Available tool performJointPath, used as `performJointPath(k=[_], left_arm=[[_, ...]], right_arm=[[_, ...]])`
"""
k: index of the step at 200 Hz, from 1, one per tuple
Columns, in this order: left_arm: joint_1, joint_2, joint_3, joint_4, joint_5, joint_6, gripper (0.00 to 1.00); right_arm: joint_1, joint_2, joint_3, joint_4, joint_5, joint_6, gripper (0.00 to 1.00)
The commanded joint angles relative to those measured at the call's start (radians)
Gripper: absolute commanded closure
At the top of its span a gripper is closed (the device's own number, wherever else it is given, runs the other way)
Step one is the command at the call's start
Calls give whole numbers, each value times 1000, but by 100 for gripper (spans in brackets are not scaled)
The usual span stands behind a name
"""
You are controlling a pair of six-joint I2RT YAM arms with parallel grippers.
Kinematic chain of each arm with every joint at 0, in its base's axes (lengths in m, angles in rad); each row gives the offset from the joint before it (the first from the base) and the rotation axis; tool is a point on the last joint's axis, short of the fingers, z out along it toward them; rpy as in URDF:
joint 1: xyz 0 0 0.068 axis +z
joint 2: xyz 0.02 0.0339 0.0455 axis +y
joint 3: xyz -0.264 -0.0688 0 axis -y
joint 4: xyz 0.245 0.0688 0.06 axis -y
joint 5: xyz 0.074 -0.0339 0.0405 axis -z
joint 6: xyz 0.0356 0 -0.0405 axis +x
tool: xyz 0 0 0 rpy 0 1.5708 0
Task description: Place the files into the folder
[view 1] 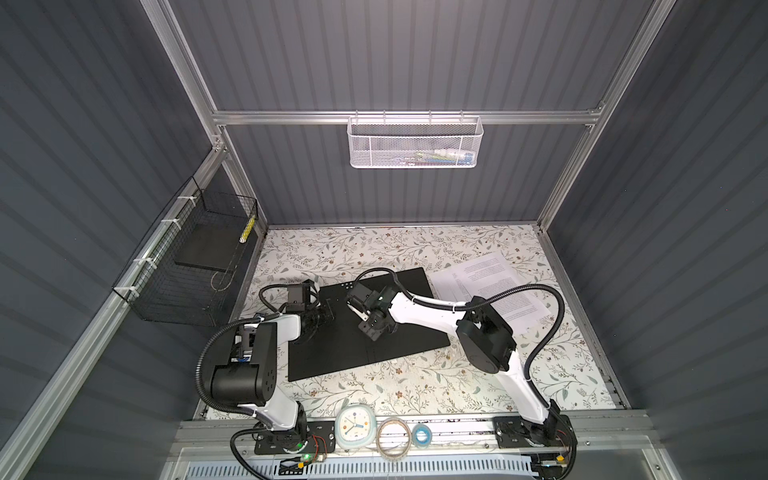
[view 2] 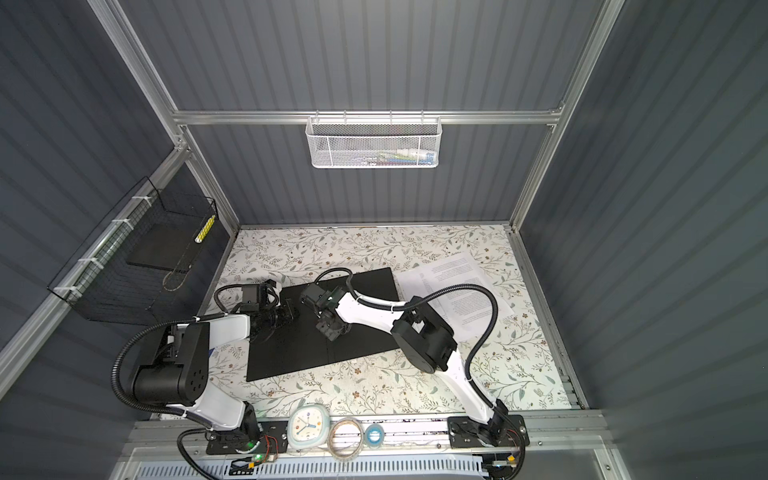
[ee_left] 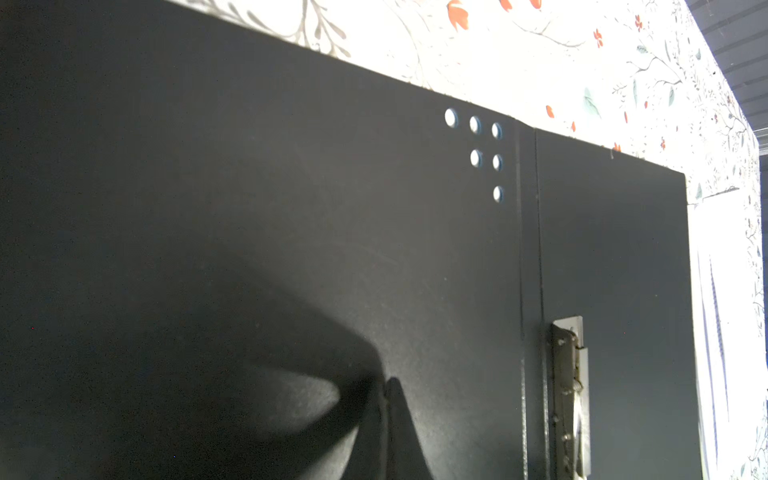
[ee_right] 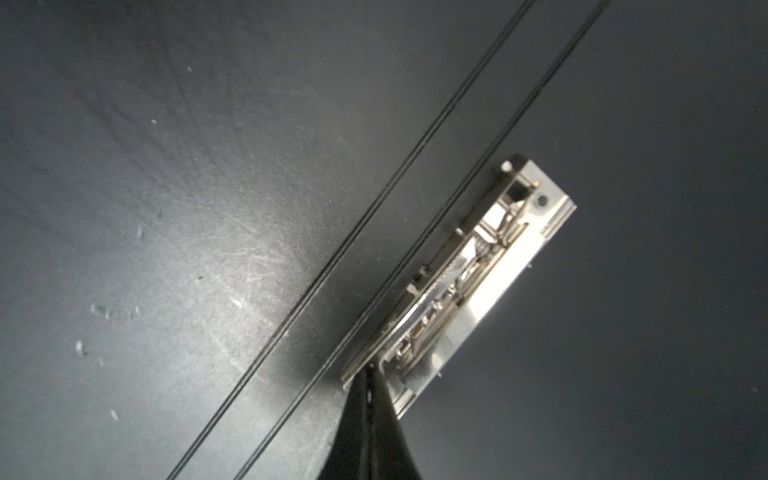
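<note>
Right tool (ee_right: 368, 380), tips together and empty, sits at one end of the metal ring clip (ee_right: 469, 282) inside the open folder (view 1: 332, 357), left tool (ee_left: 388, 395) likewise closed over its black left leaf, files (view 1: 490, 282) just beside it on the tabletop (view 1: 374, 245).

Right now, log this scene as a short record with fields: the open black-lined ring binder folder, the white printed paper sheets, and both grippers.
folder: flat ring binder, lying open, black inside up, on the floral table
files: white printed paper sheets, on the table beside the folder, not in it
ring mechanism: silver metal, no paper on it
left gripper: shut, holding nothing, tip over the inner cover that lacks the mechanism
right gripper: shut, tip at one end of the ring mechanism
task state: files not yet filed
</note>
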Motion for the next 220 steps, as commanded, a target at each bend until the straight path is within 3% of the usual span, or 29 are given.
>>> performJointPath(k=[1,43,91,174,197,220], left_arm=[[3,45,-17,-110,-16,6,97],[3,46,-17,-111,-15,6,97],[3,50,-15,-112,-15,8,97],[3,55,-13,-113,-10,7,97],[3,58,-10,-113,-7,10,97],[3,57,-12,-113,-7,10,97]], right_arm=[[-9,128,-63,-194,16,28,100],[-9,140,-77,-188,-9,51,100],[-25,-30,-145,-42,-134,116,100],[-50,-147,-93,-43,-172,149,100],[-76,-201,-124,7,-240,161,82],[-112,-229,-169,90,-337,188,76]])
